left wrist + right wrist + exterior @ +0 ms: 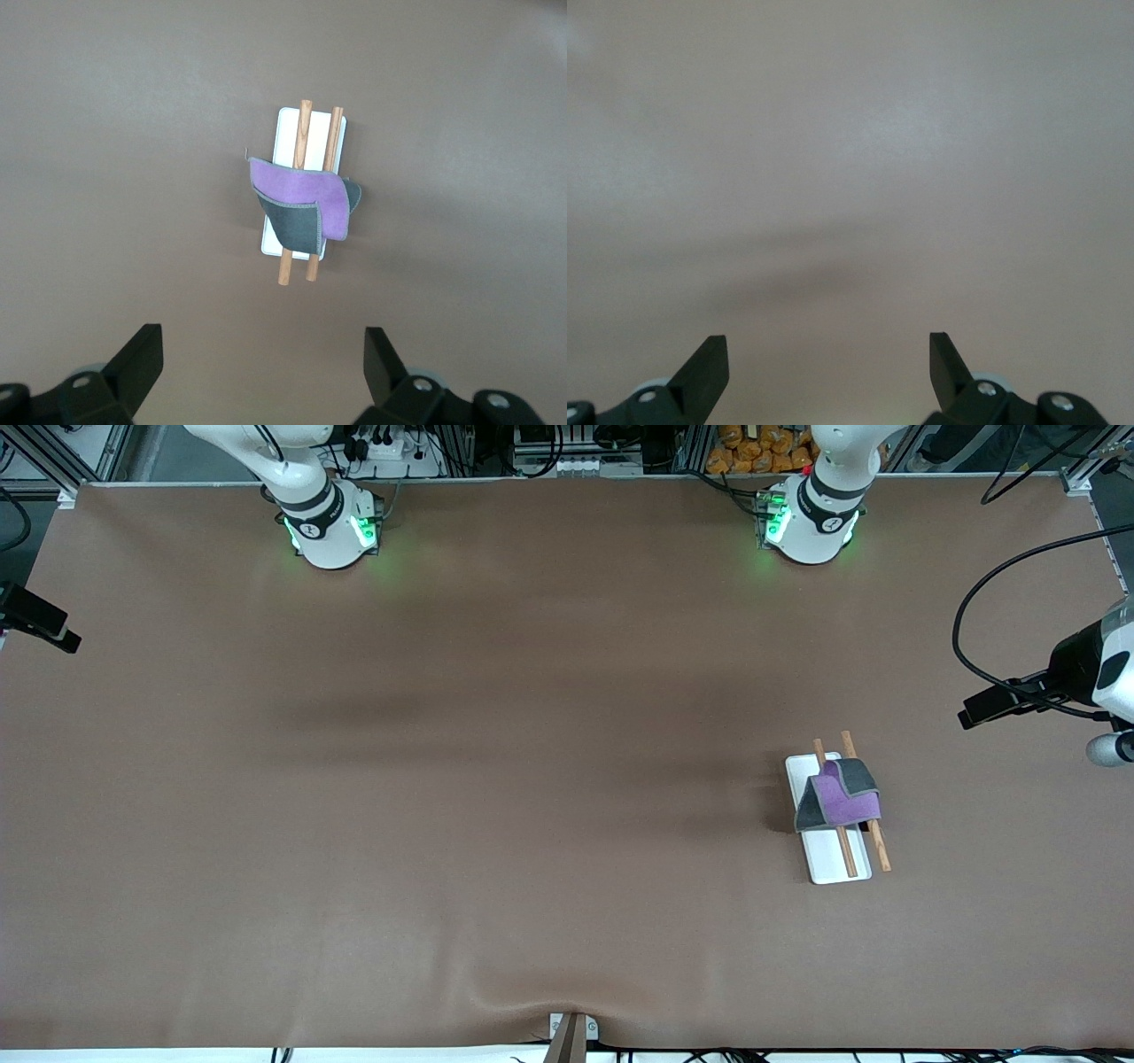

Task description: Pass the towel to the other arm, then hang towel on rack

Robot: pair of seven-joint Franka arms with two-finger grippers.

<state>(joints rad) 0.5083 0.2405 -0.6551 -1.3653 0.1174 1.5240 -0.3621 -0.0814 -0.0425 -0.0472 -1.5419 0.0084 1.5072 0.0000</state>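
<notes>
The towel [838,797] is draped over the two rods of the rack [824,864], toward my left arm's end of the table, so I judge the hanging done. It is a soft, light cloth — it folds and slips easily; I would pinch a hanging corner, not the middle. My left gripper [261,372] hovers high over the rack, jaws wide apart and empty. My right gripper [828,372] waits, also wide and empty, over bare table [850,133]. The left wrist view shows the grey flap from above — the front view shows both grippers.

White arms [319,514], black bands, green-lit bases; fingertips [133,363] seemingly black
</notes>
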